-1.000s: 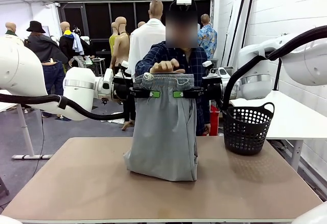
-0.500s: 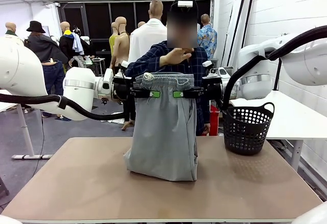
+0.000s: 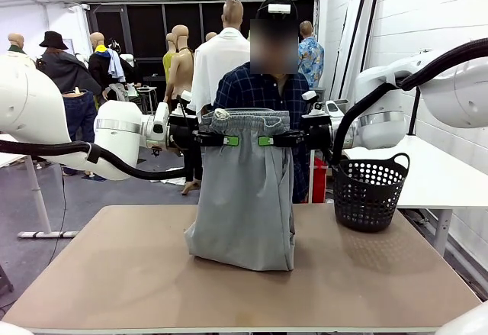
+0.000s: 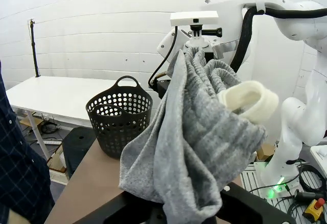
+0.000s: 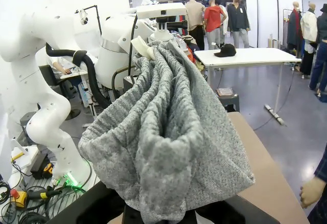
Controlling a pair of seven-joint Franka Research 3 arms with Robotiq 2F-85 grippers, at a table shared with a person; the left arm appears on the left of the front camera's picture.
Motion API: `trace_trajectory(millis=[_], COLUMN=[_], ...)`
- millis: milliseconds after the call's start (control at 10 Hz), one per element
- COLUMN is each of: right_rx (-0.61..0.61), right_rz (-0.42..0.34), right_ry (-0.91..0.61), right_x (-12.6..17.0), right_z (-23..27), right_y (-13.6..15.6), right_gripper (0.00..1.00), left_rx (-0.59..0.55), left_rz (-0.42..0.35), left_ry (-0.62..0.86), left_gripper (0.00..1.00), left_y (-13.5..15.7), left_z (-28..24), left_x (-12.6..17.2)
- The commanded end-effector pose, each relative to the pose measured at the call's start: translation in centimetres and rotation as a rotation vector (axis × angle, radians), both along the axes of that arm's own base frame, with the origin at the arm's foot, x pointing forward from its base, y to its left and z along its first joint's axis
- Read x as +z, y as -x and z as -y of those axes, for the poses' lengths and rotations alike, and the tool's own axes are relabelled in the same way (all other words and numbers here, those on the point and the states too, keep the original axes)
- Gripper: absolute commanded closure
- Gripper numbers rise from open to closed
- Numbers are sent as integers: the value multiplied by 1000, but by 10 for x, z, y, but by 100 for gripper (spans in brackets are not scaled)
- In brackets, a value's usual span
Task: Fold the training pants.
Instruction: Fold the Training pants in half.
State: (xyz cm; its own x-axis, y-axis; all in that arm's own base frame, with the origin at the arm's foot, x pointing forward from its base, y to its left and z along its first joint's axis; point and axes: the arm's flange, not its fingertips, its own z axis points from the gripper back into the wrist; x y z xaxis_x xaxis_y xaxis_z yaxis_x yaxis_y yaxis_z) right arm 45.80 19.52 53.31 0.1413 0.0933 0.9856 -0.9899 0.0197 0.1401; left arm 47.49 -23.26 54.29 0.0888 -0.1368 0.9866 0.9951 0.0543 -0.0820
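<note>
You had the grey training pants (image 3: 245, 198) hanging at frame centre, waistband up, legs bunched on the table (image 3: 114, 274) below. The left gripper (image 3: 231, 140) and right gripper (image 3: 265, 140) each pinched the gathered waistband from its side, probably so the fabric hung straight for folding.

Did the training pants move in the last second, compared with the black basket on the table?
No. The training pants hang in the same place left of the black basket, waistband held by both end effectors, lower end resting on the table.
</note>
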Motion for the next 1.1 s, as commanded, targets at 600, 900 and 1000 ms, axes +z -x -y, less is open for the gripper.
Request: trace_trajectory(millis=[600, 900, 1000], right_rx=[6, 6, 6], right_rz=[2, 2, 2], right_ry=[-7, -7, -7], right_x=[3, 3, 3], right_z=[-2, -2, -2], right_y=[2, 2, 2], right_gripper=[100, 100, 100], left_rx=[-8, -8, -8], left_rz=[17, 17, 17], left_ry=[34, 34, 34], left_gripper=[100, 100, 100], left_y=[5, 5, 5], left_z=[-1, -1, -1], left_x=[2, 2, 2])
